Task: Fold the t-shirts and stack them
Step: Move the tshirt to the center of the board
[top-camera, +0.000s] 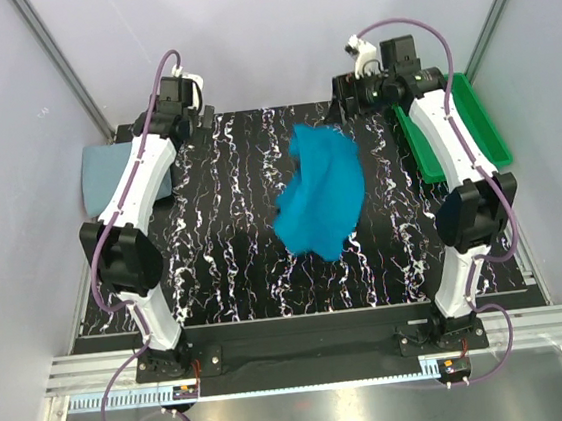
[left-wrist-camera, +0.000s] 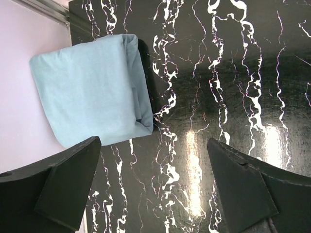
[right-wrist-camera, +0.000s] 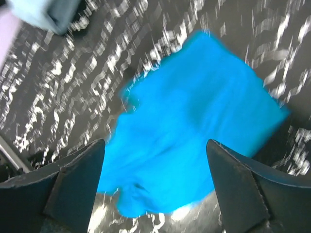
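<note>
**Top view:** The teal-blue t-shirt (top-camera: 319, 191) is seen mid-bench on the black marbled bench (top-camera: 236, 255). It is crumpled and unfolded, and its outline is blurred. Its long axis runs from the far edge towards the near edge, the near end leaning slightly left. The pale grey-blue t-shirt (top-camera: 104, 174) is folded at the far left edge, partly hidden by the left arm. A green tray (top-camera: 459, 131) sits far right.

**Left wrist view:** The left claw (left-wrist-camera: 154, 145) is released, its jaws wide with nothing between them. The grey-blue shirt is a neat rectangle overlapping the bench edge.

**Right wrist view:** The right claw (right-wrist-camera: 155, 143) is released and held over the teal shirt — bright, plain, motion-blurred.
</note>
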You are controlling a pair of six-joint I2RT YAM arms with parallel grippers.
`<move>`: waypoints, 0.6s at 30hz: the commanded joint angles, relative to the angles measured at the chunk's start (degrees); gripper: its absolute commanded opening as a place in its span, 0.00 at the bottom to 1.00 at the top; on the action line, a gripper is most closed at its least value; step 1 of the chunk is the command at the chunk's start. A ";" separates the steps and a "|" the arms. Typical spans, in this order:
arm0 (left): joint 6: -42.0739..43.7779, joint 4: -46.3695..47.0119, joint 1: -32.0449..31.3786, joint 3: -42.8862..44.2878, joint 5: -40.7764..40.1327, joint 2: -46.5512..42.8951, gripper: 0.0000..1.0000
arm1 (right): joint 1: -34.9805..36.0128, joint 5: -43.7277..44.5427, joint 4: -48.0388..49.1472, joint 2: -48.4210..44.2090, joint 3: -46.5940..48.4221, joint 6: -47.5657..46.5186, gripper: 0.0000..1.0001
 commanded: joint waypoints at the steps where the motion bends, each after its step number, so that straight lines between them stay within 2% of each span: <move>1: -0.56 1.35 0.11 0.98 1.11 -1.43 0.99 | -0.35 1.33 0.38 -2.24 -3.18 -0.63 0.92; 5: -0.83 1.18 0.11 -0.43 1.28 -1.95 0.99 | 0.44 4.31 1.60 -3.03 -4.24 -1.41 0.95; 7: -1.00 1.00 0.11 -0.78 1.11 -2.04 0.99 | 1.32 2.31 1.09 -2.60 -3.28 -3.87 0.96; 10: -1.44 0.39 0.20 -0.95 2.33 -2.48 0.99 | 4.65 -5.15 -6.88 0.99 1.46 -10.53 0.95; 11: -1.62 0.04 0.20 -0.78 2.78 -2.57 0.99 | 5.97 -4.04 -13.70 2.14 4.00 -15.78 0.94; 13: -1.88 -0.66 0.12 -1.13 4.53 -3.27 0.99 | 9.66 -2.10 -19.54 3.90 3.50 -21.77 0.90; 15: -1.45 -0.58 0.11 -2.35 4.63 -3.80 0.99 | 11.94 1.15 -19.58 2.78 -2.37 -29.40 0.85; 16: -1.18 -0.23 0.11 -2.71 3.41 -4.24 0.99 | 12.30 1.85 -14.96 -0.45 -9.88 -30.58 0.82; 18: -0.22 0.38 0.11 -3.76 1.82 -4.59 0.99 | 13.01 2.83 -9.49 -5.81 -18.00 -35.15 0.81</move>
